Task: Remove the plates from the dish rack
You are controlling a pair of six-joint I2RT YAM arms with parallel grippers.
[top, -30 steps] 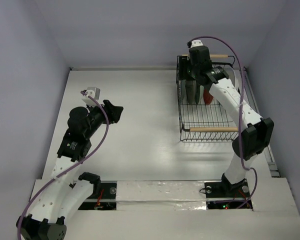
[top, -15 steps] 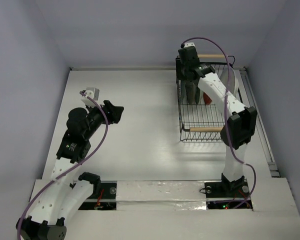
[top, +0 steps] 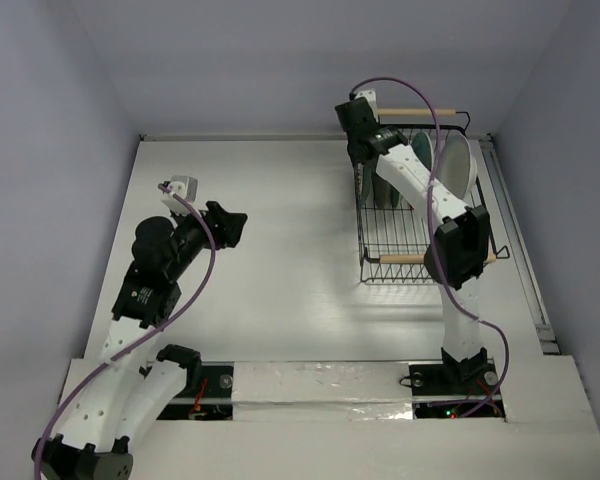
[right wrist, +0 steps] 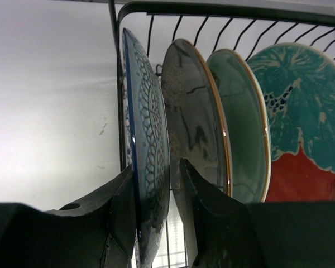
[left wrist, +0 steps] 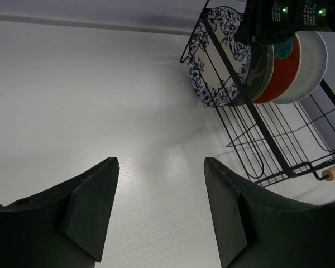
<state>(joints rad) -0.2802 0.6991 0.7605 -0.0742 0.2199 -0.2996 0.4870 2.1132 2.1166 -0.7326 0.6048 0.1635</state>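
Observation:
The black wire dish rack (top: 415, 245) stands at the back right and holds several plates upright. In the right wrist view the blue-floral plate (right wrist: 148, 111) is leftmost, then the dark grey reindeer plate (right wrist: 192, 111), the mint green plate (right wrist: 243, 123) and the teal-and-red plate (right wrist: 307, 123). My right gripper (right wrist: 156, 184) is open, with one finger on each side of the blue-floral plate's rim. The left finger is against the plate and the right finger is just off it. My left gripper (left wrist: 162, 184) is open and empty over the bare table, far left of the rack (left wrist: 279, 139).
The rack's near wooden handle (top: 420, 258) lies across its front, and the far handle (top: 420, 111) is by the back wall. Walls close in the table at the back and on both sides. The right arm (top: 450, 230) reaches over the rack.
My right gripper has moved left along the back of the rack, from over the middle plates to the leftmost blue-floral plate. The left arm has not moved.

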